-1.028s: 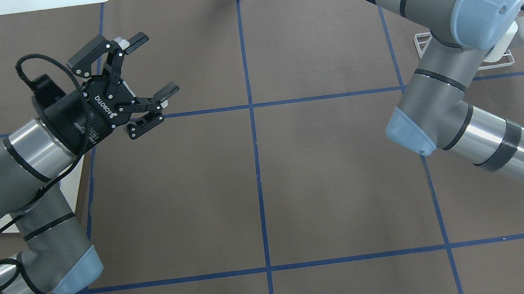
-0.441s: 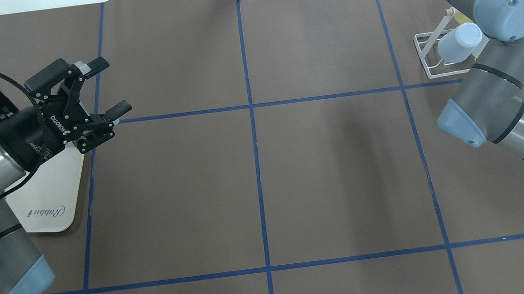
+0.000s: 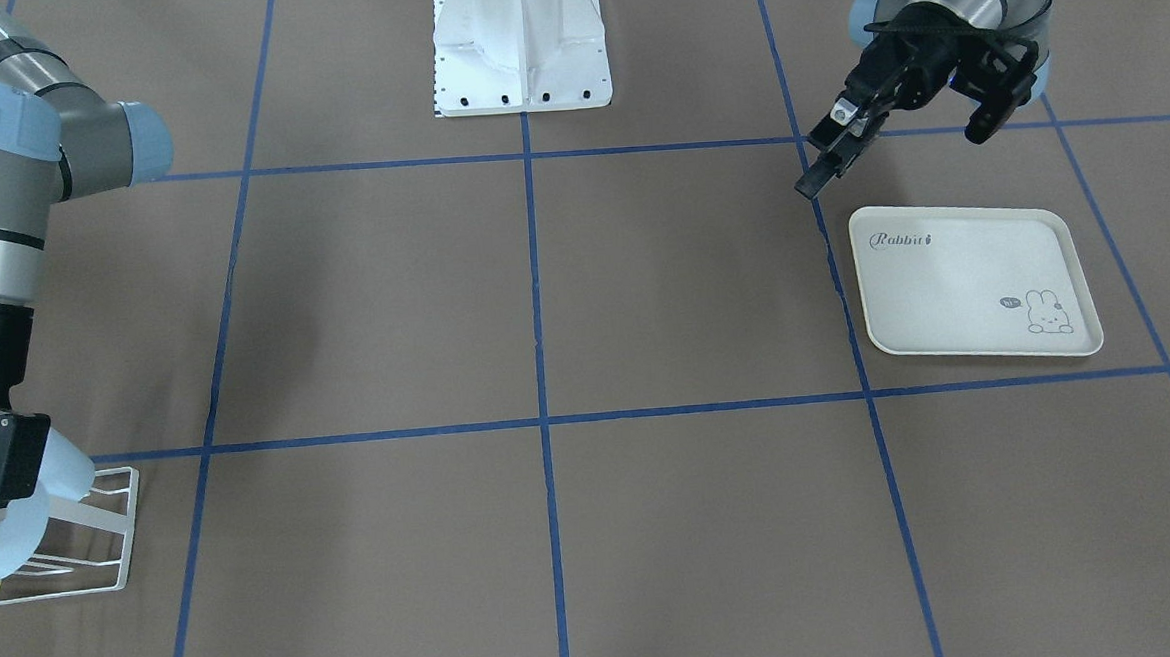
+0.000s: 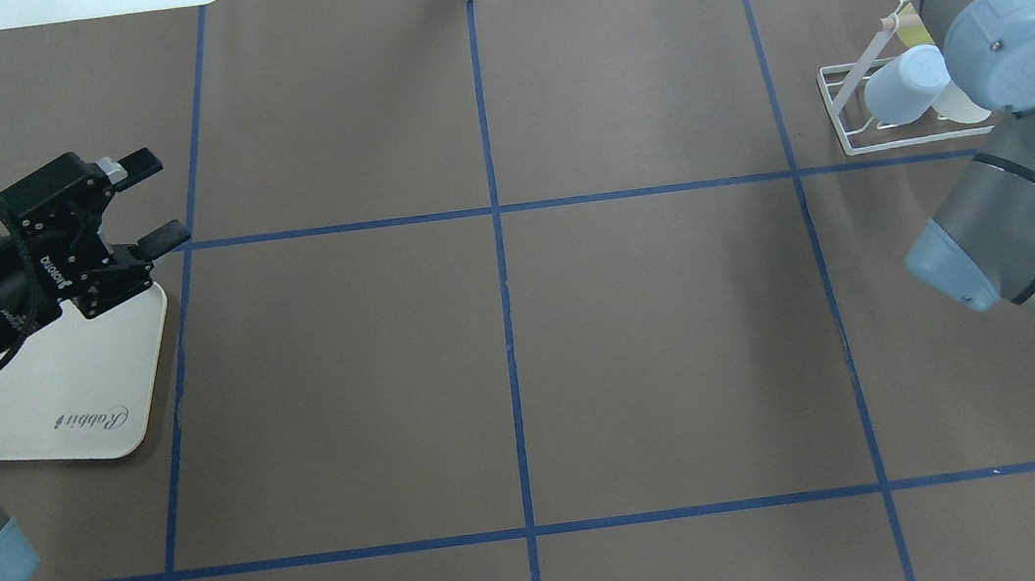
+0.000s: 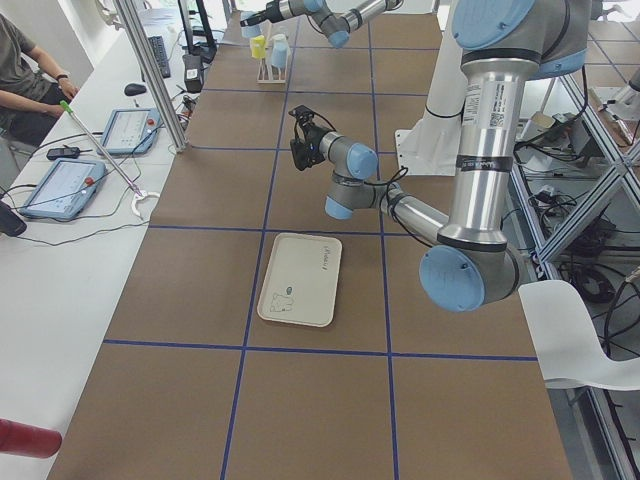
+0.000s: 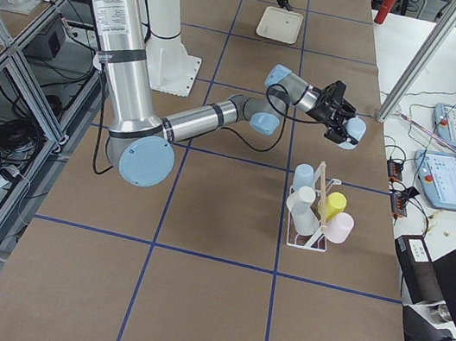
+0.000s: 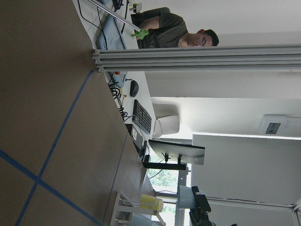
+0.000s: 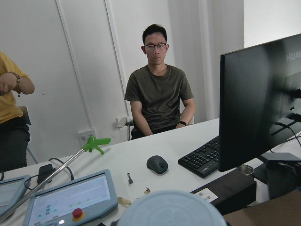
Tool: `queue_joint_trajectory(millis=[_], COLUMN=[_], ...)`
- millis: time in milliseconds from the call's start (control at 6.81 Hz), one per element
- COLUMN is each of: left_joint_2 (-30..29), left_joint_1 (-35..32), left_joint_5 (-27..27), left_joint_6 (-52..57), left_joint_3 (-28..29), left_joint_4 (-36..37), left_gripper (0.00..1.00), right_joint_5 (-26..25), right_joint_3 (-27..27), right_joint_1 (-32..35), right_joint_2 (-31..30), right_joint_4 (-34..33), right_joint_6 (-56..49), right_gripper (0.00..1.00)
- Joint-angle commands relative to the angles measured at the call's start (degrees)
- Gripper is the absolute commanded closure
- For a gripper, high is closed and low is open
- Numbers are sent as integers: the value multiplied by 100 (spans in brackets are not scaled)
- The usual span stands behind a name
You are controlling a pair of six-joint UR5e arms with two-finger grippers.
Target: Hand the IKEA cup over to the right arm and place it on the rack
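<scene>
We see the right gripper (image 6: 343, 127) clamped on the pale blue plastic cup (image 6: 357, 128), which sits between the black fingers and juts past their tips. The cup hangs in the air near the small white wire-frame rack with its light wooden dowel (image 4: 835, 113), apart from it. From these angles we cannot tell how high above the prongs it sits. In the right wrist view the cup's round end fills the bottom edge. Five more cups rest on the rack: a second blue cup (image 6: 303, 178), two white cups (image 6: 304, 208), a yellow cup (image 6: 335, 205) and a pink cup (image 6: 340, 228). Across the brown table with blue tape lines (image 4: 661, 332), the left gripper (image 4: 153, 200) hovers with its fingers spread and nothing between them, near a corner of the cream rabbit-print tray (image 4: 46, 388).
</scene>
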Motion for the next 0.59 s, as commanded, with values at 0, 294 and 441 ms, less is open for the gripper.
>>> queue_joint_trajectory(millis=[0, 294, 441], left_joint_2=[299, 309, 317], left_joint_1=[-61, -70, -70], left_joint_5=[-117, -117, -117], left_joint_6=[346, 346, 338], left_joint_3=[-94, -94, -59], left_joint_4=[5, 5, -4], left_gripper=[0, 0, 0], right_joint_5=[-347, -348, -313], right_joint_3=[-71, -605, -642], right_joint_1=[0, -18, -26], right_joint_2=[-303, -58, -22], right_joint_4=[-54, -19, -19], right_joint_6=[-655, -683, -692], right_gripper=[100, 100, 100])
